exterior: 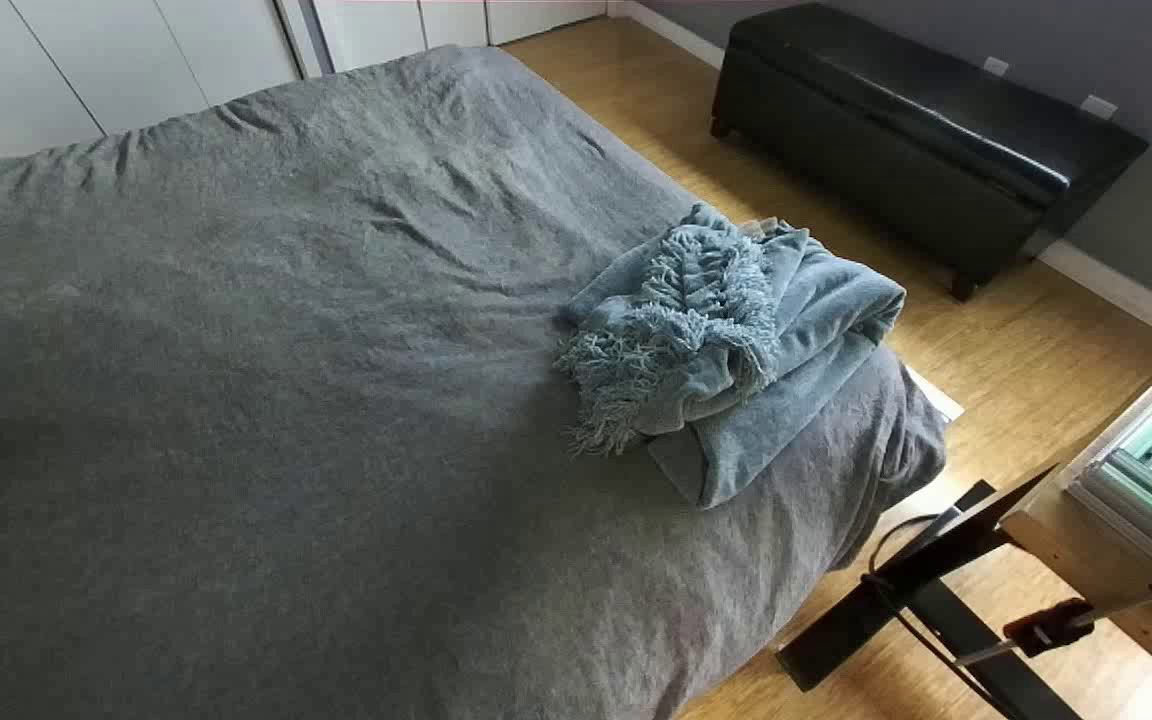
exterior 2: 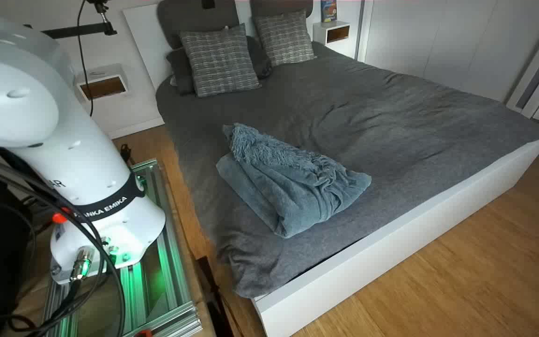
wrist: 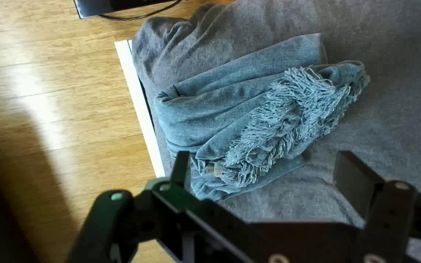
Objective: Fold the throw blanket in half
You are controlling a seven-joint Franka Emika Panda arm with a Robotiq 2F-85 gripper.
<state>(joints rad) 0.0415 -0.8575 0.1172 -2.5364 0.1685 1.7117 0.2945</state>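
The throw blanket is blue-grey with a shaggy fringe. It lies bunched and folded near a corner of the bed, with the fringe across its top. It shows in both exterior views [exterior: 816, 320] [exterior 2: 283, 192] and in the wrist view [wrist: 214, 113]. A small pale tag [wrist: 214, 169] shows at one end of the fringe. My gripper [wrist: 263, 155] is open, its two fingers wide apart with nothing between them. It appears above the blanket's tag end, apart from it. The gripper is out of view in both exterior views.
A grey-covered bed [exterior: 286, 400] carries the blanket. Its white frame [exterior 2: 391, 248] edges the foot end. Patterned pillows [exterior 2: 222, 61] stand at the head. The white arm [exterior 2: 87, 168] stands beside the bed. A black bench [exterior: 896, 140] stands by the wall.
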